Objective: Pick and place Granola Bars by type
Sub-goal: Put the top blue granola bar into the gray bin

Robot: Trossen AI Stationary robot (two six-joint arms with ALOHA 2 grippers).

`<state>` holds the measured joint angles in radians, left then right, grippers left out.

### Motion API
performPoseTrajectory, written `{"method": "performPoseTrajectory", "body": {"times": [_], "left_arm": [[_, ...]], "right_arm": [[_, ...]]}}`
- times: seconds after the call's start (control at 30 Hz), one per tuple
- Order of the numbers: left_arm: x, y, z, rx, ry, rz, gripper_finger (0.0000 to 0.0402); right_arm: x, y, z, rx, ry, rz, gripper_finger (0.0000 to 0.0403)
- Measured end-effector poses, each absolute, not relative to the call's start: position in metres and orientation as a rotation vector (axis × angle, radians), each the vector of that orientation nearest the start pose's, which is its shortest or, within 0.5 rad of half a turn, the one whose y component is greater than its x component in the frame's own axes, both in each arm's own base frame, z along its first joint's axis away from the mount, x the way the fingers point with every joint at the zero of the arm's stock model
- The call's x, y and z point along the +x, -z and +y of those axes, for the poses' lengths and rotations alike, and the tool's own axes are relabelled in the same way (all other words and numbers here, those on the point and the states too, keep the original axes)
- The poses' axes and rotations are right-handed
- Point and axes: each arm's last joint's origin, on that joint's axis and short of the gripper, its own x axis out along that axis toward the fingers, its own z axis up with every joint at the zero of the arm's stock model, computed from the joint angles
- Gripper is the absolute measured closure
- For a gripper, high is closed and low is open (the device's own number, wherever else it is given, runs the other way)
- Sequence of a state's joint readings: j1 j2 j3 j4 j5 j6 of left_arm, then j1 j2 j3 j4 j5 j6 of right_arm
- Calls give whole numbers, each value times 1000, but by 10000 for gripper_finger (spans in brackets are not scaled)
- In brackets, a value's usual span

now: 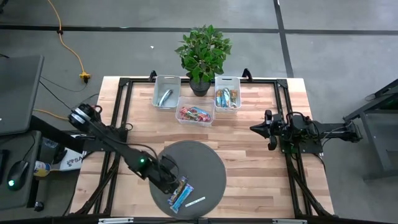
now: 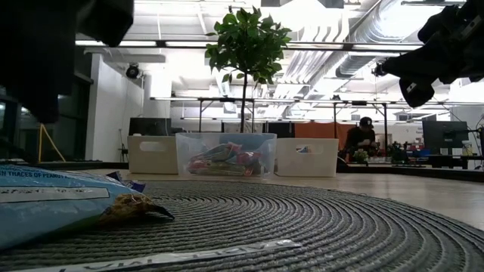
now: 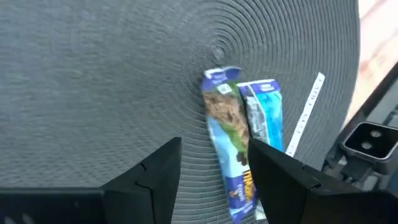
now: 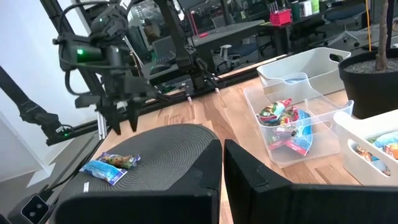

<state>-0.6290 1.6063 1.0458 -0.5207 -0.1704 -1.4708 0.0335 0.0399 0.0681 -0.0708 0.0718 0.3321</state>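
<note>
1. Blue-wrapped granola bars (image 1: 182,193), two of them, lie touching side by side on the round grey mat (image 1: 205,163), near its edge closest to me, with a thin white strip label (image 1: 195,202) just beside them.
2. I see my left gripper (image 1: 171,186) hovering over the mat next to those bars, fingers (image 3: 152,180) spread and holding nothing.
3. My right gripper (image 1: 261,129) waits above the bare wooden table (image 1: 255,177), well apart, fingers clenched and empty.
4. Three bins sit by the potted plant (image 1: 203,53): the clear middle bin (image 1: 194,114) holds red/pink bars, the right white bin (image 1: 227,99) mixed wrappers, the left white bin (image 1: 166,92) one pale bar.
</note>
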Motion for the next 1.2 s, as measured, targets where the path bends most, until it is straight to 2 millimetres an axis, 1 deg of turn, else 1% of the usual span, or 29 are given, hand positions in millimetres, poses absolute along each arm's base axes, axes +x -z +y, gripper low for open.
{"method": "performPoseTrajectory", "body": {"times": [0.23, 0.57, 0.73, 1.0, 1.2], "left_arm": [[268, -186, -190, -950, -354, 1079, 221], [273, -167, -193, -917, -398, 1083, 221], [274, -164, -194, -915, -403, 1084, 221], [278, -167, -196, -931, -373, 1029, 221], [283, -167, -189, -927, -379, 1020, 221]], "right_arm": [[96, -177, 1, 330, 44, 36, 402], [96, -177, 1, 330, 45, 36, 402], [96, -177, 1, 330, 45, 36, 402], [96, -177, 1, 330, 45, 36, 402], [96, -177, 1, 330, 45, 36, 402]]}}
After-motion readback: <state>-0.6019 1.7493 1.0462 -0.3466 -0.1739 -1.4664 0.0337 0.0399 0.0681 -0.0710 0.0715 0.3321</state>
